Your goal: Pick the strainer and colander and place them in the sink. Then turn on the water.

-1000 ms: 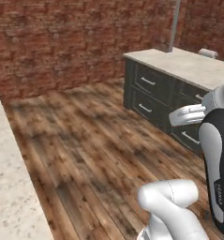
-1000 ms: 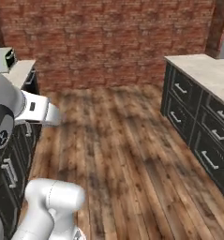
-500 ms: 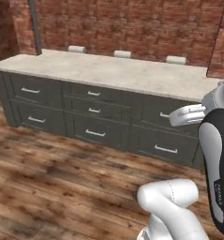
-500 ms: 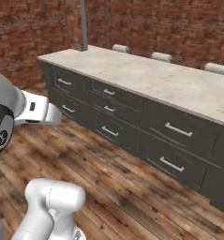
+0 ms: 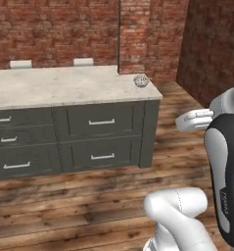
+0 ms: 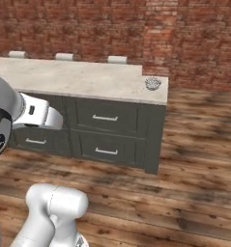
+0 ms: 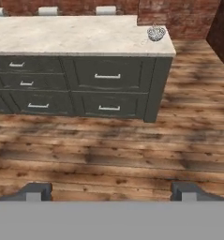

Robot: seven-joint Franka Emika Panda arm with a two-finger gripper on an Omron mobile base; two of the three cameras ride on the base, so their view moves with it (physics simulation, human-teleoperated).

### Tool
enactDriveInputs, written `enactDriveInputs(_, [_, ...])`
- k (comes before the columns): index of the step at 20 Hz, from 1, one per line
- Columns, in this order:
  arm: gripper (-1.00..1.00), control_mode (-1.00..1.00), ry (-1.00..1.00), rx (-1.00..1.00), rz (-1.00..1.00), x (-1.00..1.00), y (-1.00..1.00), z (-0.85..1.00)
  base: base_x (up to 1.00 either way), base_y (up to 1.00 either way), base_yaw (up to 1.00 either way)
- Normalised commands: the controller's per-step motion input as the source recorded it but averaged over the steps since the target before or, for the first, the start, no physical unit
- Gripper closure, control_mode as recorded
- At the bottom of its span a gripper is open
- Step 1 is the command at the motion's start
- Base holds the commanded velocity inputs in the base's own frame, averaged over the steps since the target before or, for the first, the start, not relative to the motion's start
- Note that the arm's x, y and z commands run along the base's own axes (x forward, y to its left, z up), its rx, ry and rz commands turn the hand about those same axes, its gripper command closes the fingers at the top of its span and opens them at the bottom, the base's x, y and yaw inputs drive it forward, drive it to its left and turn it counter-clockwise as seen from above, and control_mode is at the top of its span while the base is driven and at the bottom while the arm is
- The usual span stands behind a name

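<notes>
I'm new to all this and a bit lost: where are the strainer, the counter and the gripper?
strainer (image 7: 156,33): hand view, mesh bowl.
counter (image 7: 76,37): hand view, bare stone top.
gripper (image 7: 110,191): hand view, midway between its fingertips.

A small silvery wire-mesh strainer (image 7: 156,33), open-weave metal with a faint glint, shows at the upper right of the hand view on a pale speckled stone-look counter (image 7: 76,35) with a matt finish. Below the counter, dark grey painted cabinet drawers (image 7: 108,75) look smooth, with thin bright metal handles. The floor (image 7: 132,150) is brown wood plank, grainy and patchy, and the wall (image 5: 55,29) is rough red brick.
</notes>
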Motion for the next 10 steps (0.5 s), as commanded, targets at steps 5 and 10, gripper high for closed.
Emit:
enactDriveInputs(5, [-1.00, 1.00, 0.00, 0.00, 0.00, 0.00, 0.00, 0.00, 0.44, 0.17, -0.38])
enactDriveInputs(10, [-1.00, 1.00, 0.00, 0.00, 0.00, 0.00, 0.00, 0.00, 0.94, 0.62, -0.24])
